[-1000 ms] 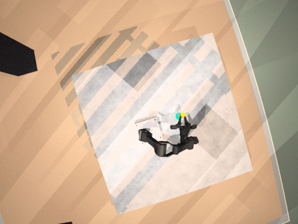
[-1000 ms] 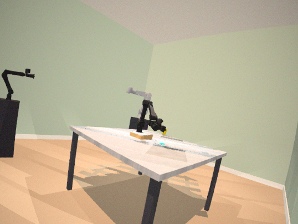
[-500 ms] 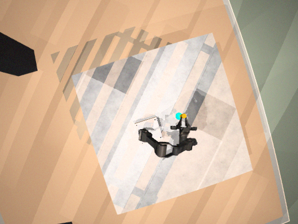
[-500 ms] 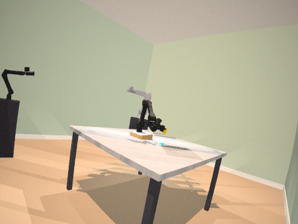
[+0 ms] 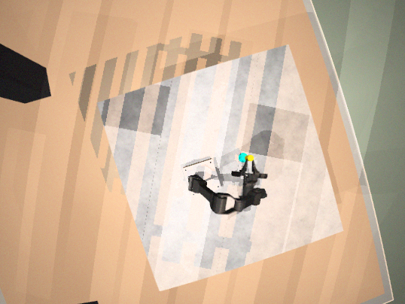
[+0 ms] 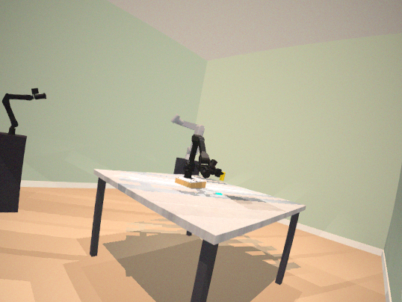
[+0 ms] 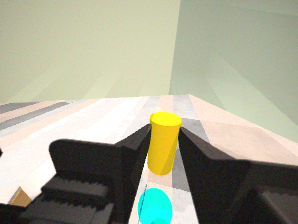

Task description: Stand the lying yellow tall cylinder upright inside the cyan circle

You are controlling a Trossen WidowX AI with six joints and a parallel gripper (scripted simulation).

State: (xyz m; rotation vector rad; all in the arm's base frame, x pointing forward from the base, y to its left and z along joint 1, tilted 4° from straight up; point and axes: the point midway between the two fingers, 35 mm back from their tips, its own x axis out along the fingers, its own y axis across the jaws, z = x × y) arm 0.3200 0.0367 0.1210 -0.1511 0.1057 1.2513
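Pale green walls [image 6: 284, 123] meet at a corner under a flat grey-beige ceiling [image 6: 269, 22], with a white skirting board [image 6: 336, 237] running along their foot. The floor is light orange wooden planking [image 6: 48, 269], patterned with striped shadows. A white marbled rectangular desk [image 6: 209, 218] on dark legs stands mid-room and casts a broad shadow beneath; a dark cabinet [image 6: 11, 172] stands by the left wall.

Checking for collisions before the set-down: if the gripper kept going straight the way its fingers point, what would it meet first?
Nothing close, it seems. The gripper, shut on the yellow cylinder, points roughly level over the table, toward the green wall. The cyan circle lies below that line. Depth is uncertain.
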